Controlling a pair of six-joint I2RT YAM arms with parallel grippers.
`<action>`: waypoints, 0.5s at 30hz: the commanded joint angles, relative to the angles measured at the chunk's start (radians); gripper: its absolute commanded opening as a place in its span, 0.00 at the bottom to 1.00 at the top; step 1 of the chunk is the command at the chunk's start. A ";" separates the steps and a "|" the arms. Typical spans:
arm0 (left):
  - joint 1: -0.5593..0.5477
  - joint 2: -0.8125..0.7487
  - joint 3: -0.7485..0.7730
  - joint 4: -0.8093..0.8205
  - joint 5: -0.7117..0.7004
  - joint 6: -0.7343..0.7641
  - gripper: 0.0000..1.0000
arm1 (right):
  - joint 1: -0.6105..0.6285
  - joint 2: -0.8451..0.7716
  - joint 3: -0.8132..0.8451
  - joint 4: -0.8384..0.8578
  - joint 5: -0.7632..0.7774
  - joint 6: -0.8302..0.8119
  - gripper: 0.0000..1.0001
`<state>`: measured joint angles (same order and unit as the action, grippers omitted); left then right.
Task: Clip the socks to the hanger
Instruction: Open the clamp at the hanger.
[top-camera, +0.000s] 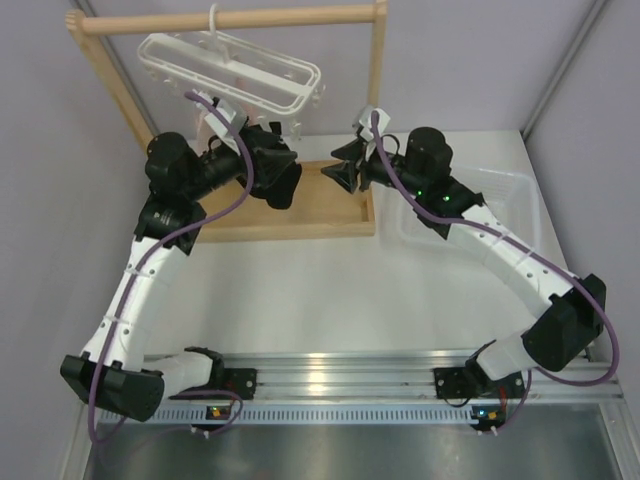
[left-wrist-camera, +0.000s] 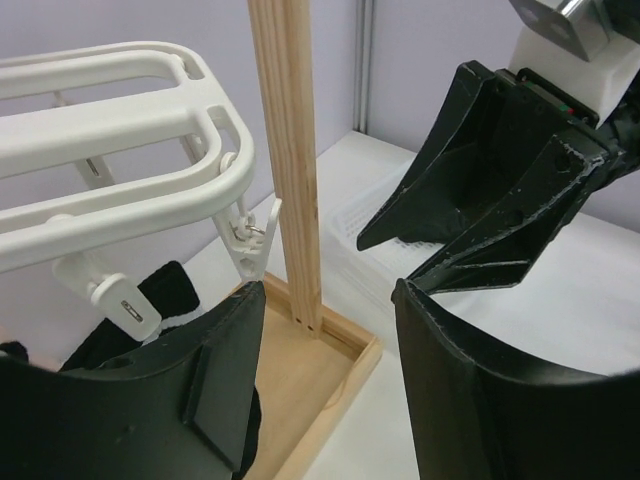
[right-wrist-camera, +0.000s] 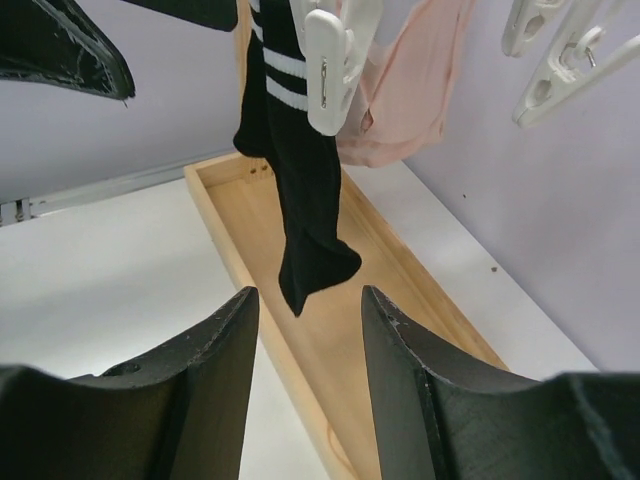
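Jaws spread on left gripper (left-wrist-camera: 325, 295) and right gripper (right-wrist-camera: 310, 300), gripping nothing. Just ahead of right jaws, sock (right-wrist-camera: 300, 200) clipped to hanger (top-camera: 230, 65), toe dangling over wooden tray (right-wrist-camera: 370, 240); pink cloth (right-wrist-camera: 410, 90) beyond.

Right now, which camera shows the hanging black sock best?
The right wrist view: the sock hangs unblocked from a white clip, stripes to toe. The left wrist view shows only a black scrap below the hanger; in the top view I cannot pick it out.
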<state>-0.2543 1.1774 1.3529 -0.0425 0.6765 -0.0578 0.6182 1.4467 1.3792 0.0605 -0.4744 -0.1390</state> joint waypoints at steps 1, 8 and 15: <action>-0.032 0.008 0.011 0.099 -0.067 0.096 0.59 | -0.015 -0.002 0.017 0.048 -0.024 -0.008 0.45; -0.039 0.031 -0.023 0.177 -0.164 0.026 0.52 | -0.020 0.012 0.020 0.059 -0.036 0.006 0.45; -0.039 0.062 -0.043 0.257 -0.103 0.022 0.51 | -0.029 0.041 0.041 0.065 -0.044 0.018 0.45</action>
<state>-0.2909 1.2301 1.3212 0.1059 0.5457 -0.0284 0.6033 1.4738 1.3792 0.0677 -0.4969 -0.1337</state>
